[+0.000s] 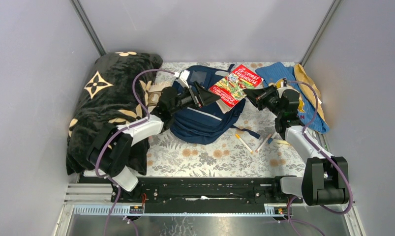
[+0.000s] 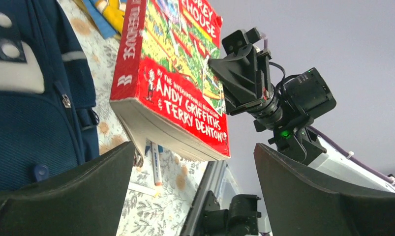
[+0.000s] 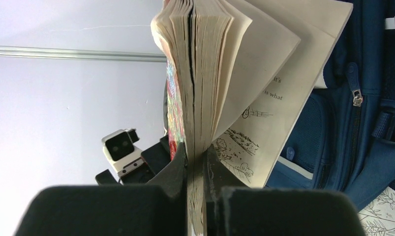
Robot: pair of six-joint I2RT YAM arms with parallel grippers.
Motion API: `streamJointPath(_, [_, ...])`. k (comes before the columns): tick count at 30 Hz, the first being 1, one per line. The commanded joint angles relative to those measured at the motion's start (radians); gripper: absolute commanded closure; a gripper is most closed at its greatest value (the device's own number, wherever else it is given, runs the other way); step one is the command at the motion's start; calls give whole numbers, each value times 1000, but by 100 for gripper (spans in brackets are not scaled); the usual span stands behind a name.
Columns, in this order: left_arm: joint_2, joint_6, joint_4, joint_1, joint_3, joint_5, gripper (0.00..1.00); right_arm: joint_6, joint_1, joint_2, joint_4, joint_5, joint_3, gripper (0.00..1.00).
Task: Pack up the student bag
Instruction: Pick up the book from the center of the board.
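R claw (image 1: 250,94) grips book (image 1: 237,83), student bag (image 1: 205,125) just to its left.

Plain grey walls (image 1: 195,24), floral tabletop (image 1: 210,157), perhaps cloth-covered

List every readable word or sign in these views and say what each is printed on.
"13-STOREY TREEHOUSE": front cover of the red book, top view.
"TREEHOUSE": its spine.
"ANDY GRIFFITHS & TERRY DENTON!": cover, left wrist view.
"is what": inner page, right wrist view.
Small line above the authors' names: too small to read.
White patch on the student bag: no text seen.
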Motion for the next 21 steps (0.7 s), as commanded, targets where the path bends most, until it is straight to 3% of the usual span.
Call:
streamJointPath(1, [-17, 104, -55, 29, -14, -14, 1, 16, 6, -32, 105, -22, 55, 100])
streamJointPath(21, [131, -80, 180, -11, 41, 34, 1, 64, 22, 25, 171, -44, 60, 100])
